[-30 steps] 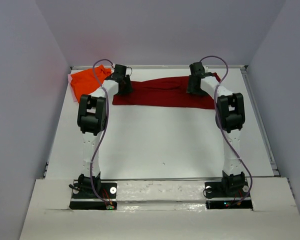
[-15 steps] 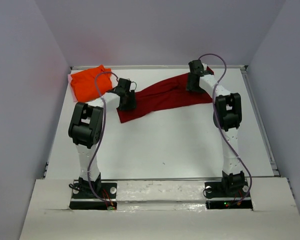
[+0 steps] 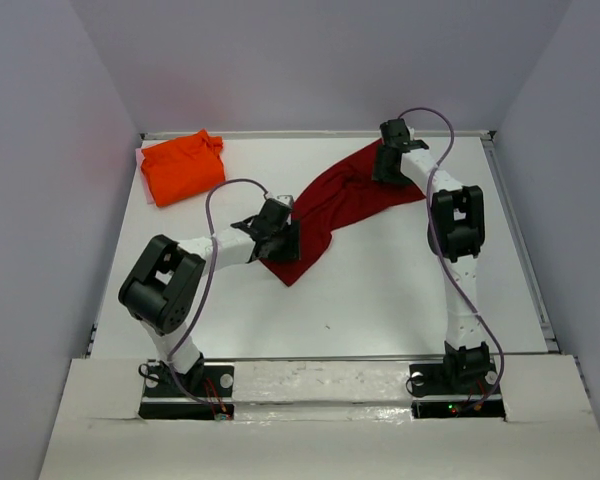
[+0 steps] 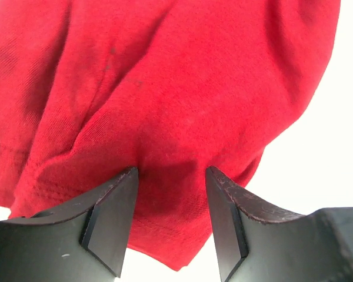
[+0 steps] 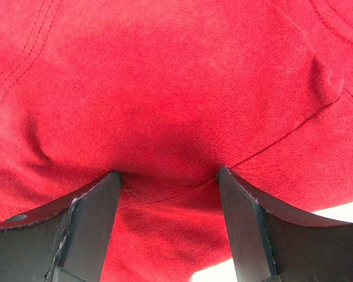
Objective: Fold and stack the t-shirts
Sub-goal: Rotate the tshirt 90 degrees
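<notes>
Both arms are working on the red shirt (image 3: 345, 200), which stretches in a slanted band across the table (image 3: 380, 300), from the far right side down toward the middle. The left gripper (image 3: 283, 243) presses on the near, lower end of it, and its wrist view shows a bunch of hemmed cloth under and between the two parted fingers. The right gripper (image 3: 388, 165) rests on the far end in the same way, with a fold of red fabric lying between its parted fingers. The orange shirt (image 3: 183, 166) lies well apart in the far left corner, in a compact and roughly squared bundle, so it looks already folded. I take this to be the folding of the red one, with the cloth being dragged and turned flat on the table. The next move seems to call for both ends to be brought in line, so the layers lie flat before either gripper lifts away.
</notes>
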`<state>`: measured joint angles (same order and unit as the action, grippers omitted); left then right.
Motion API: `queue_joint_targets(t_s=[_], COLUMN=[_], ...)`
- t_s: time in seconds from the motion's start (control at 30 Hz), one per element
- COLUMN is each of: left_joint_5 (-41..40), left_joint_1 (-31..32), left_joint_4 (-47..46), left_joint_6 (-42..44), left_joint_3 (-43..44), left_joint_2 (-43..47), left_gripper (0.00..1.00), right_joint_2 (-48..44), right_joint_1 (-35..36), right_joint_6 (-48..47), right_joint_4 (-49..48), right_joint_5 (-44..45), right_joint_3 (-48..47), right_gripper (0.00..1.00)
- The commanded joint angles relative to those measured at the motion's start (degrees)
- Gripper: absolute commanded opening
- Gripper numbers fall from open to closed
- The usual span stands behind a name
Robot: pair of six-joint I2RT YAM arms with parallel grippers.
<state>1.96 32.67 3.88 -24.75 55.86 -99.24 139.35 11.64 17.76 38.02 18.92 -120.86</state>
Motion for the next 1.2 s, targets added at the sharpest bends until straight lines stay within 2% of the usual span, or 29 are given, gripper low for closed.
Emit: queue_joint_targets(t_s=[0.0, 0.1, 0.6, 0.87, 1.03, 1.17], left_joint_5=[4.89, 6.83, 6.92, 6.22, 3.68, -0.72], left_joint_1=[3.54, 5.73, 13.56, 17.34, 17.61, 17.52], left_joint_4=[3.16, 0.26, 0.34, 2.53, 8.24, 14.39], left_joint_6=[-4.33, -6.53, -10.05, -11.10, -11.37, -10.84], left_joint_3=[-6.98, -12.16, -18.94, -22.54, -19.65, -12.19], left_joint_2=[0.62, 3.17, 11.87, 17.14, 26.19, 33.84], left_gripper=[0.62, 0.62, 0.62, 0.62, 0.62, 0.62], right_joint_2=[-0.84, 1.97, 8.12, 8.66, 7.34, 3.66], right_joint_1=[-0.13, -0.13, -0.13, -0.65, -1.17, -1.80], right_joint_6=[-1.59, -2.73, -3.51, -5.98, -6.33, -6.51], right_joint_4=[-0.05, 0.12, -5.67, -8.05, -8.75, -9.72], right_joint_5=[-3.09, -6.59, -26.55, -27.52, -30.78, -33.33], right_joint_3=[-0.86, -4.98, -13.25, -14.58, -15.28, -13.44], right_gripper=[0.73, 0.73, 0.75, 0.77, 0.78, 0.78])
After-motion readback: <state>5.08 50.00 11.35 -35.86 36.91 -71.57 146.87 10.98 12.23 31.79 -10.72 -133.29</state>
